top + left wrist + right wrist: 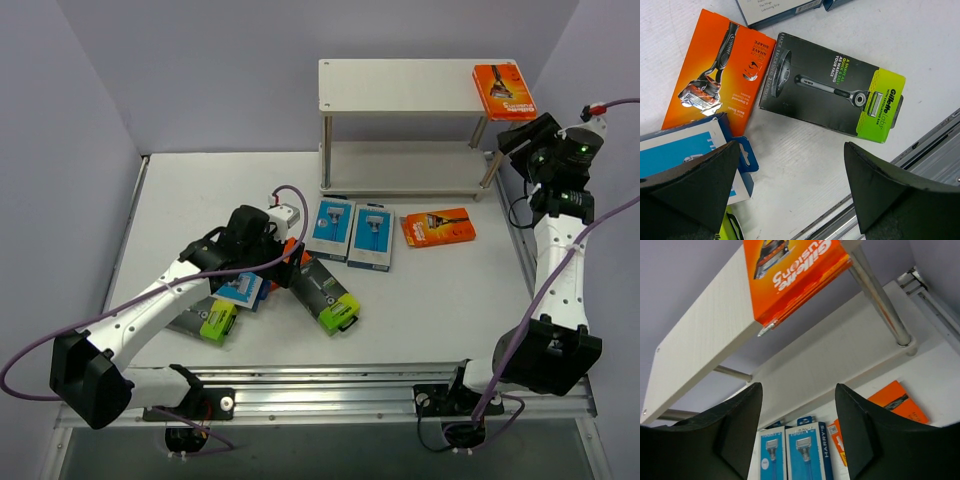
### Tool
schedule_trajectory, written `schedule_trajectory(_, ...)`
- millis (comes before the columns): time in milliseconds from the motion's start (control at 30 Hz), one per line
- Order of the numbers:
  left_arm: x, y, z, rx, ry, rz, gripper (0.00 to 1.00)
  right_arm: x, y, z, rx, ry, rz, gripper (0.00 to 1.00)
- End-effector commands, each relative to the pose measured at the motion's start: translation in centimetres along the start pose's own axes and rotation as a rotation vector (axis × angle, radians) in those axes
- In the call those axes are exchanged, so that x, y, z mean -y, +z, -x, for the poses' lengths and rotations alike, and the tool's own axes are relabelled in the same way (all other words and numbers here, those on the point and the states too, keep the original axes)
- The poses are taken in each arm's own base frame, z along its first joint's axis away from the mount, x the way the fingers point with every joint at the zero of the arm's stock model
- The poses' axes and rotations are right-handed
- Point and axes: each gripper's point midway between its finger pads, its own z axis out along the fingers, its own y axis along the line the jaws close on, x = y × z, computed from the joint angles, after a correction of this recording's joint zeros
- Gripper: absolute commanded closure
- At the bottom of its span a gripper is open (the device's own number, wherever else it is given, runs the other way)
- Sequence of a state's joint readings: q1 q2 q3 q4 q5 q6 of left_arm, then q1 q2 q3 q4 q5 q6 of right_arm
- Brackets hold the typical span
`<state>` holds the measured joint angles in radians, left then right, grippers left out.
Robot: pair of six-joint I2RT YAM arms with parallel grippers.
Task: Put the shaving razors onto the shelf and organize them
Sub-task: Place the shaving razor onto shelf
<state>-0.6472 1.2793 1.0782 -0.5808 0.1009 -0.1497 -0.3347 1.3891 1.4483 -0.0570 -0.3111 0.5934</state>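
one orange pack [504, 92] tops the shelf [400, 85], upper right; right gripper [798, 386] and left gripper [791, 145] gape empty; next, likely straighten the orange pack.

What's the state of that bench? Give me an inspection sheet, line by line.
Surface: white table, no damage seen.
Job's things: shelf carries an orange pack at its top board's right end. On the table: second orange pack, blue pack beside second blue pack; by the left arm, third orange pack, third blue pack, black pack, second black pack.
Clutter: nothing seen.
Grippers: left gripper open over the pile; right gripper open, empty, beside the shelf.
Cables: purple cable along each arm.
Surroundings: pale walls, metal rail at near edge.
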Motion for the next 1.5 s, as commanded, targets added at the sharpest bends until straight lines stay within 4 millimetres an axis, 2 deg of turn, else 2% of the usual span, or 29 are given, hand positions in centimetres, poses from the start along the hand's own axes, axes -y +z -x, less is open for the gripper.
schedule_trajectory(0, 0.2, -0.5, 1.1, 0.046, 0.026, -0.005, 0.06, -4.3, -0.8, 2.9, 0.088, 0.028, 0.174, 0.44)
schedule_trajectory(100, 0.2, -0.4, 1.0, 0.039, 0.027, -0.005, 0.06, -4.5, 0.0, 3.2, 0.083, 0.038, 0.188, 0.44)
schedule_trajectory(267, 0.3, -0.4, 1.0, 0.033, 0.028, -0.012, 0.06, -4.7, 1.4, 4.2, 0.098, 0.044, 0.191, 0.51)
schedule_trajectory(767, 0.8, 0.2, 0.8, 0.005, 0.03, -0.049, 0.06, -4.8, 5.2, 4.8, 0.088, 0.069, 0.185, 0.51)
schedule_trajectory(1233, 1.0, 0.5, 0.5, -0.01, 0.028, -0.059, 0.06, -5.8, 6.8, 5.3, 0.107, 0.079, 0.209, 0.55)
schedule_trajectory(1467, 1.0, 0.6, 0.4, -0.017, 0.028, -0.062, 0.06, -5.6, 7.4, 5.4, 0.111, 0.086, 0.204, 0.59)
